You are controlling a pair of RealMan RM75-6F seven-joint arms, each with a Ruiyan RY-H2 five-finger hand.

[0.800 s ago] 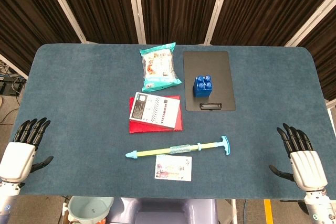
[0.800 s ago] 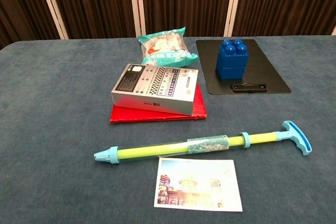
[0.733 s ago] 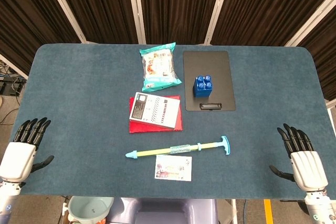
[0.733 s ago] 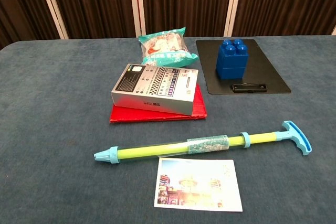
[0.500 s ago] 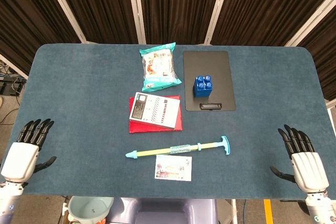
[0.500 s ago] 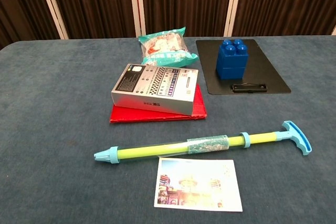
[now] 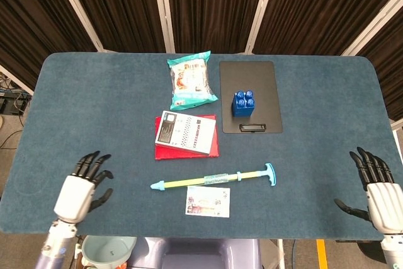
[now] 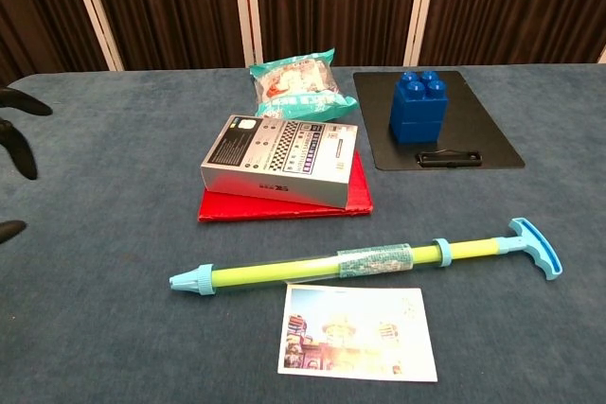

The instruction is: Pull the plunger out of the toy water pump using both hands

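Left hand moving. Left hand (image 7: 80,188), fingers spread, holds nothing, over the blue table's (image 7: 94,105) front-left corner. Right hand (image 7: 381,193), likewise spread and empty, at front-right edge. Yellow-green toy water pump with light-blue T-handle (image 7: 216,179) lies flat near front edge, between the hands, well apart from each.

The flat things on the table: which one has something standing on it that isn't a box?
The black clipboard, at the far right of the group: a blue toy brick stands on it. The red booklet carries a box, and the postcard carries nothing.
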